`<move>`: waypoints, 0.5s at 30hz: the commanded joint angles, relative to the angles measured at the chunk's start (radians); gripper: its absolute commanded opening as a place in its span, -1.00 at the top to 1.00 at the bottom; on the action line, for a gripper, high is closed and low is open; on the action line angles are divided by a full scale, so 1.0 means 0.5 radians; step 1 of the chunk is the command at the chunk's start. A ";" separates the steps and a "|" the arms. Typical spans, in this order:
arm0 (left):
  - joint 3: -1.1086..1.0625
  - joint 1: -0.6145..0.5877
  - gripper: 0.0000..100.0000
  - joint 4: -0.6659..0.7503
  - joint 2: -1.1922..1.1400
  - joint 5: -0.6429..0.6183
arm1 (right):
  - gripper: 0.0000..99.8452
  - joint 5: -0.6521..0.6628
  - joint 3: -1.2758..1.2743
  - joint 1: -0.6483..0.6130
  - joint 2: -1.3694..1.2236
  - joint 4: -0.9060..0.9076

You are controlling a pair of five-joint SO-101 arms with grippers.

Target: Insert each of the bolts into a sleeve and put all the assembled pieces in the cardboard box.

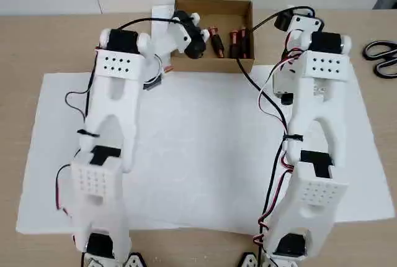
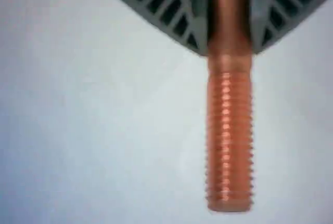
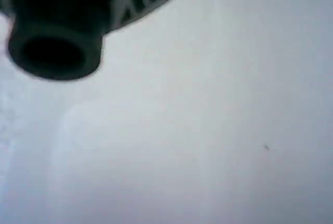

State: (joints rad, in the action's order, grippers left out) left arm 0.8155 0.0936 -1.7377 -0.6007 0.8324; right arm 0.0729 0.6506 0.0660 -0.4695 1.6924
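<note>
Left pincer (image 2: 229, 47) clamped on a copper-coloured threaded metal bolt (image 2: 229, 130), beside the brown cardboard box (image 1: 214, 1); right pincer (image 3: 67, 5) clamped on a black cylindrical sleeve (image 3: 54, 52). Red-and-black assembled pieces (image 1: 239, 43) lie inside the box, on the wooden surface (image 1: 37, 37).

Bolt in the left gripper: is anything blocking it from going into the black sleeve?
Nothing visible does. The bolt sticks out bare past the left gripper, and the sleeve in the right gripper shows an open mouth. The grippers hang apart, at opposite ends of the cardboard box.
</note>
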 commanded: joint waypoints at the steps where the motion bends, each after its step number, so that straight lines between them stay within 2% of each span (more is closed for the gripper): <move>1: -0.321 0.015 0.99 -0.031 0.374 0.184 | 0.99 0.015 0.000 0.020 0.149 0.014; 7: -0.830 0.015 0.99 -0.031 0.635 0.402 | 0.99 0.012 0.000 0.017 0.149 0.014; 15: -1.103 0.071 0.99 -0.028 0.617 0.758 | 0.99 0.012 0.000 0.005 0.149 0.008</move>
State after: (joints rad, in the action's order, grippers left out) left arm 0.2754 0.1227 -1.7346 -0.3475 1.1546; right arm 0.0729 0.6506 0.0660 -0.4695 1.6924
